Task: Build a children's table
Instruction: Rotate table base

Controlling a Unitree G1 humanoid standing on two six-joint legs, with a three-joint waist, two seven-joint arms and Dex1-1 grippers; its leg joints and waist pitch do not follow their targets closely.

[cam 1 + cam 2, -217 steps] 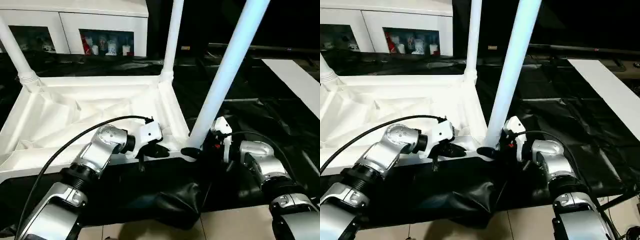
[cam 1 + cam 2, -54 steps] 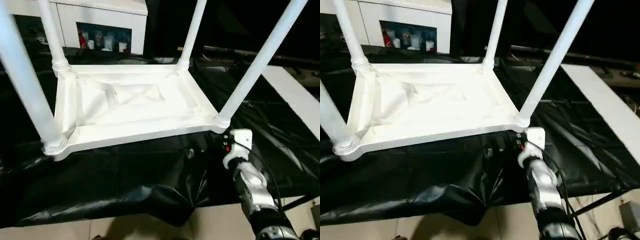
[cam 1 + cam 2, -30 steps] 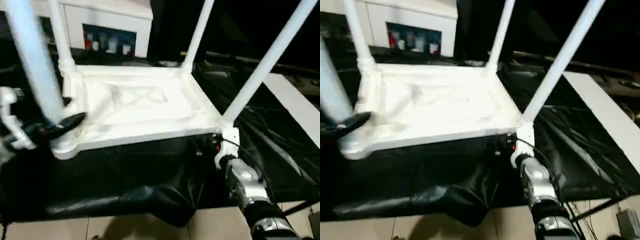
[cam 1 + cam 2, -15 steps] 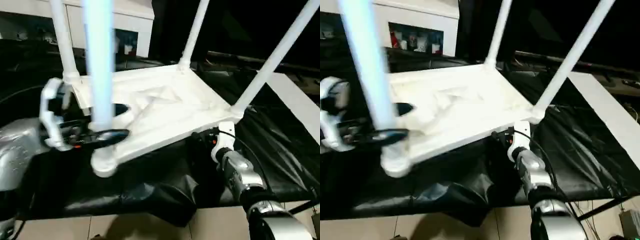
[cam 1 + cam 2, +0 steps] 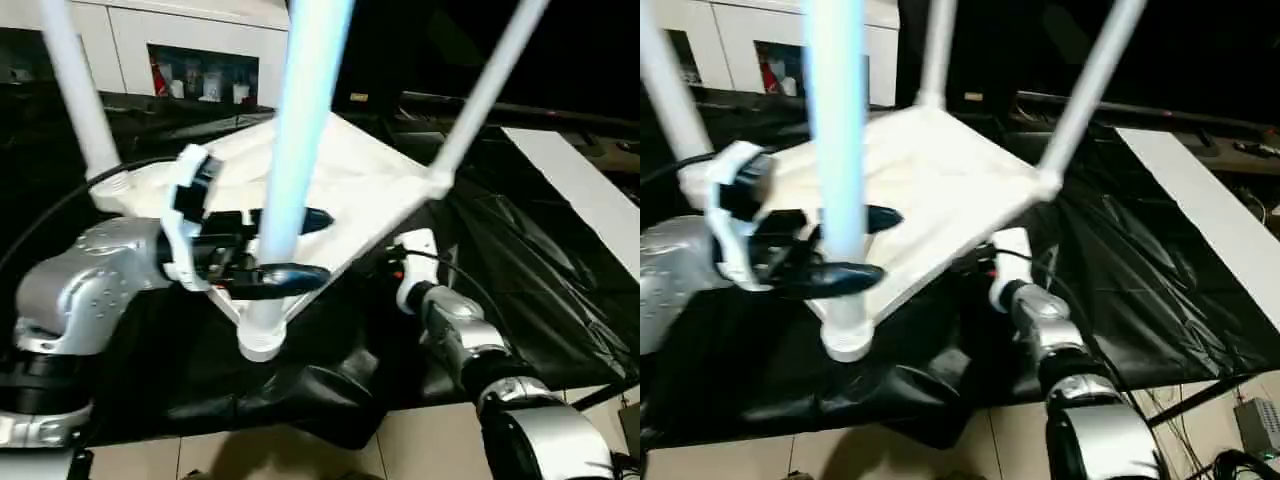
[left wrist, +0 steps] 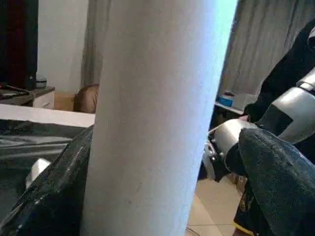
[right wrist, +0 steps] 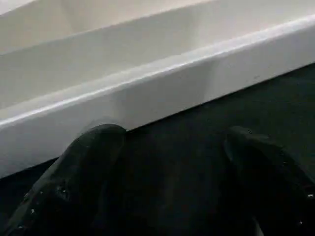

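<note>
Now, at the left of the head view, my left gripper (image 5: 272, 250) has its two black fingers (image 5: 285, 276) set around the near leg (image 5: 300, 150) of the children's table (image 5: 340, 190), low on the tube just above its corner socket. That corner is over the black sheet (image 5: 560, 290). The upturned top sits tilted at frame centre, its other legs rising to the upper edges. Right of centre, my right gripper (image 7: 162, 182) stands spread and empty under the table's near rim (image 7: 157, 83), the fingers apart from it, with dark sheet between them. At far right a flat white board (image 5: 585, 190) lies well apart, with bare sheet between.
</note>
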